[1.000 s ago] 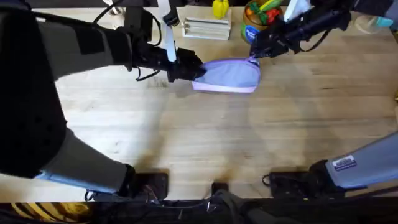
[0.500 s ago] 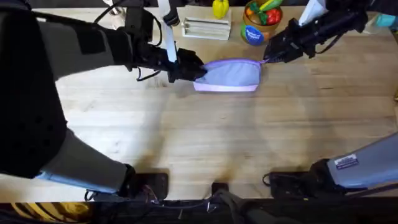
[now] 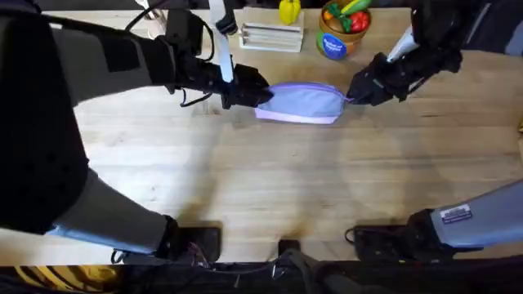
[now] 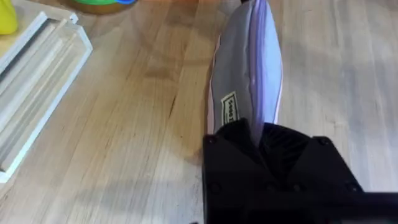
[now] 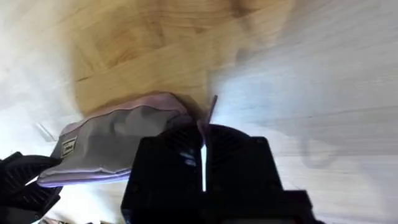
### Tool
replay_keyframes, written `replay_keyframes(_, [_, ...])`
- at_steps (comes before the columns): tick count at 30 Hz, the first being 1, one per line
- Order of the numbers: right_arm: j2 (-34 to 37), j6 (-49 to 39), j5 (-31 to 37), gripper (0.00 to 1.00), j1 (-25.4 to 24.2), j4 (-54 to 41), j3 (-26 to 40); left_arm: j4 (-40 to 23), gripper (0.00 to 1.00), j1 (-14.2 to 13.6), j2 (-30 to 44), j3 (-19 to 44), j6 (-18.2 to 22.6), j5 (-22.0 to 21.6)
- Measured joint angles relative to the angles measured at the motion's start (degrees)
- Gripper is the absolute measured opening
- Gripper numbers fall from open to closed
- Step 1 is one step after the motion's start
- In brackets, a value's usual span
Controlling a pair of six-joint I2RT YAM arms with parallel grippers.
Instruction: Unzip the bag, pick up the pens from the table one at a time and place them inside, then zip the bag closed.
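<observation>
Nearest the arm bases, the wide pale wooden butcher-block table [image 3: 270, 188] lies bare across its front planks. Farther back, near the middle of the top, the soft oblong lavender-purple pencil pouch [image 3: 301, 103] is held upright, its zip line running along the upper edge from end to end. The left gripper [image 3: 255, 91] meets the pouch at its left end; in the left wrist view its black fingers [image 4: 273, 165] are drawn tight together with the pouch's end [image 4: 247, 74] pinched between them, a small pale label showing on the fabric just beyond the grip. At the opposite end the right gripper [image 3: 353, 94] touches the pouch's right tip; in the right wrist view [image 5: 202, 149] its two black fingers are nearly together, a thin bright slit left between them, and a small thin purple tab [image 5: 212, 107] at the pouch's end rises out of that slit, so the fingers appear clamped on the tab, though whether it is the zip pull I cannot tell. The pouch [image 5: 112, 144] stretches away from that grip toward the other arm's dark fingers. Behind the pouch, along the far edge, stand a clear ridged plastic tray [image 3: 270, 36], a small yellow object [image 3: 288, 11], and an orange-brown bowl of coloured toy food [image 3: 344, 20].
</observation>
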Motion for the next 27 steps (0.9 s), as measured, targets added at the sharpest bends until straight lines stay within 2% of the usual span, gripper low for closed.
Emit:
replay_keyframes(6, [-0.25, 1.04, -1.08, 0.035, -0.23, 1.97, -0.24, 0.00, 0.042, 0.00, 0.00, 0.00, 0.00, -0.15])
replay_keyframes(9, [-0.96, 1.19, -0.14, 0.151, -0.73, 2.53, -0.52, -0.03, 0.042, 0.09, 0.00, -0.02, 0.00, -0.28])
replay_keyframes(15, [-5.53, 1.19, 1.83, 0.269, -1.77, 2.97, -0.63, -0.17, 0.042, 0.13, 0.00, -0.02, 0.00, -0.35])
replay_keyframes(16, [-6.89, 1.03, 1.87, 0.315, -1.77, 2.99, -0.63, -0.17, 0.042, 0.13, 0.00, -0.02, 0.00, -0.35])
replay_keyframes(17, [-8.30, 0.81, 1.99, 0.404, -1.76, 2.99, -0.63, -0.17, 0.042, 0.15, 0.00, -0.02, 0.00, -0.34])
replay_keyframes(21, [-14.13, -0.86, 2.17, 0.931, -1.55, 2.65, -0.63, -0.17, 0.042, 0.17, 0.00, -0.02, 0.00, -0.35])
replay_keyframes(23, [-16.95, -1.82, 2.24, 0.990, -1.13, 2.39, -0.63, -0.17, 0.042, 0.17, 0.00, -0.02, 0.00, -0.35])
replay_keyframes(27, [-22.21, -3.40, 2.26, 0.996, -0.10, 1.55, -0.63, -0.17, 0.042, 0.17, 0.00, -0.02, 0.00, -0.33])
